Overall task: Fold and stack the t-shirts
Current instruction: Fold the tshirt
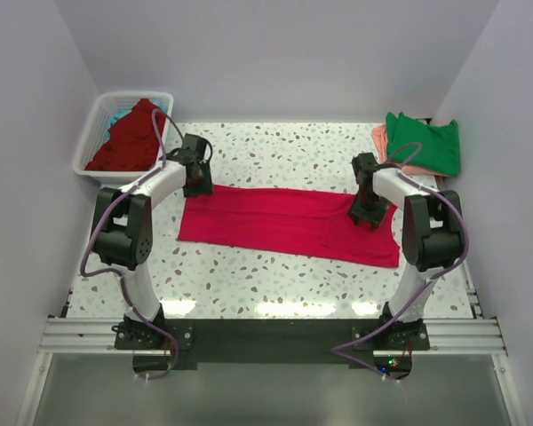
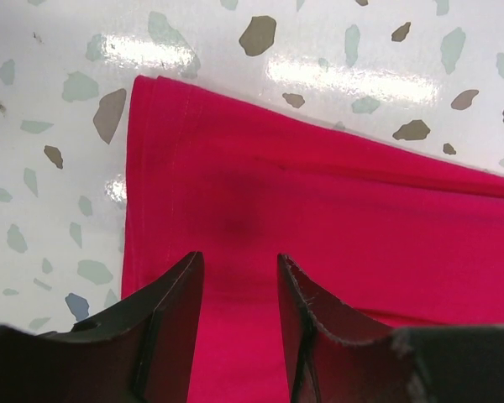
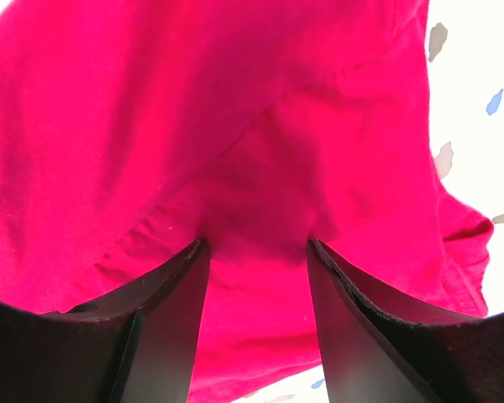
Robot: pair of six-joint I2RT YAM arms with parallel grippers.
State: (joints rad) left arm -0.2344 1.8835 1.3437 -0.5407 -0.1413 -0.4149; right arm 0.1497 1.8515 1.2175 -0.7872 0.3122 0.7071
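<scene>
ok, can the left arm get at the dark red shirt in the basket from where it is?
Probably yes. The left end effector hangs open and empty over the crimson shirt, close beside the basket. The dark red shirt lies on top of the pile, uncovered.

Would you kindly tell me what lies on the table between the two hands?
The crimson shirt, folded into a long strip, spans from the left hand to the right hand, as the top view shows.

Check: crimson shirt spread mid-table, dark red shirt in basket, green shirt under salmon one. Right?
No. Top view: the green shirt lies on the salmon shirt, not under it. The crimson shirt and dark red shirt in the basket are as said.
</scene>
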